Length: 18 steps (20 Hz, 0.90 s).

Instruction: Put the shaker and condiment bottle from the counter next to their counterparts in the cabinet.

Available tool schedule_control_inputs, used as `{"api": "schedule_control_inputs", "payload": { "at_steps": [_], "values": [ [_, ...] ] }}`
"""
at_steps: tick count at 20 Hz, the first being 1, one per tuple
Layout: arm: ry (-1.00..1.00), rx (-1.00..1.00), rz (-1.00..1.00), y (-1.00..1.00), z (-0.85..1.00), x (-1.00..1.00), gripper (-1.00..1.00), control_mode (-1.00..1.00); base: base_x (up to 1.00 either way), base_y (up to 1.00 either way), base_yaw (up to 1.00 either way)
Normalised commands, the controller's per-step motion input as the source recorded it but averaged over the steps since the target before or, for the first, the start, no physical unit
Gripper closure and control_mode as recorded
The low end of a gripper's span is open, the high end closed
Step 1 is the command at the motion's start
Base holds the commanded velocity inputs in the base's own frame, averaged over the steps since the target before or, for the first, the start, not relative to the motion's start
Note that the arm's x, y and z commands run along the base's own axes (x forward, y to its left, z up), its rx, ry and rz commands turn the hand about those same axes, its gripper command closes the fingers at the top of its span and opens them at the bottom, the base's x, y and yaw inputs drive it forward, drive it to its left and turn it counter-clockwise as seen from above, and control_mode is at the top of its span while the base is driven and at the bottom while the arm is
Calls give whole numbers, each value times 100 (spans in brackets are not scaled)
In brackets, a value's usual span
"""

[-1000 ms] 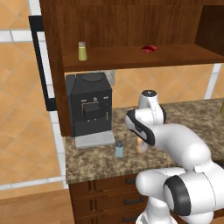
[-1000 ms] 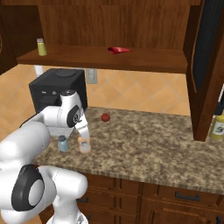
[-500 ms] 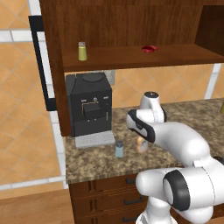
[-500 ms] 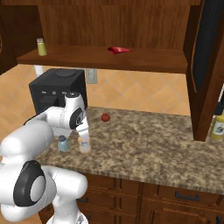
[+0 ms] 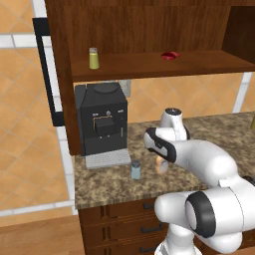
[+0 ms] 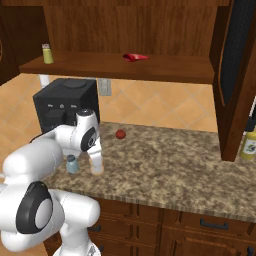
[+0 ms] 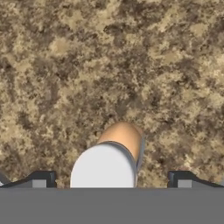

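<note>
On the tabletop (image 7: pixel 87 65), the claw (image 7: pixel 109 179) hangs wide open with its 2 tips straddling the upright condiment bottle (image 7: pixel 116 157), apparently lined up to grip it

shaker (image 5: pixel 135 170): small pale blue-grey cylinder with grey cap, upright near the front edge of the speckled brown-beige worktop (image 6: pixel 165 165). condiment bottle (image 7: pixel 118 151): orange body, white cap, upright just beside the shaker, apart from it. counterparts: yellow-green shaker (image 5: pixel 93 58) with silver cap, upright at the left of the shelf of the dark wooden cabinet (image 5: pixel 149 30); flat red item (image 6: pixel 135 57) lying farther right on that shelf, well apart from it
</note>
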Motion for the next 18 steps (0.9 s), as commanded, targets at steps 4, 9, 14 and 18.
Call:
{"api": "schedule_control_inputs", "payload": {
  "at_steps": [4,9,14,18],
  "values": [
    [0,0,-5,0,-11,0,100,-100,0,0,0],
    [0,3,-4,0,-12,0,100,-100,0,0,0],
    [1,1,-3,0,-6,0,100,-100,0,0,0],
    [0,0,0,0,6,0,100,-100,0,0,0]
  ]
}}
